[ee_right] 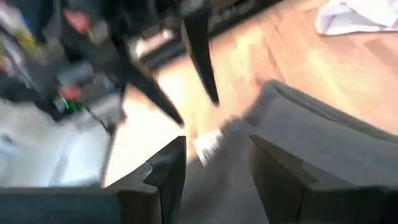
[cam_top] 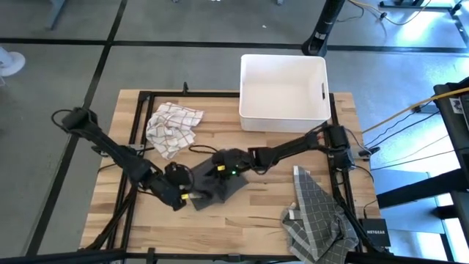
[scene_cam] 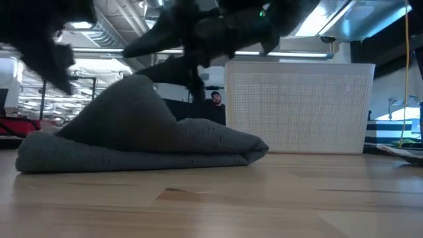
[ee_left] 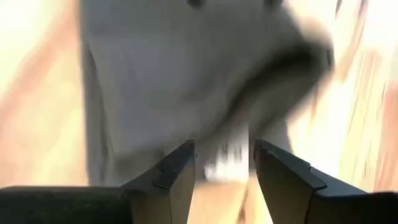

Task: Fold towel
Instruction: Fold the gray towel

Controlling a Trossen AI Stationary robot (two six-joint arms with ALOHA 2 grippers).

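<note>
1. The grey towel lies folded on the wooden table, in front of the white bin and towards the table's left half; in the low view it is a flat stack with a raised hump near one end.
2. The left gripper sits at the towel's left front edge; its wrist view shows both fingers spread apart with the towel's edge just ahead of them and nothing pinched between.
3. The right gripper is over the towel's back part, on the side nearer the bin; its fingers stand apart above grey cloth, gripping nothing.
4. A white checked cloth lies crumpled to the left of the bin, apart from the towel.
5. A grey gridded cloth lies heaped in front of the bin's right side, at the table's right front corner.
6. A person shows far behind the bin in the low view.
</note>
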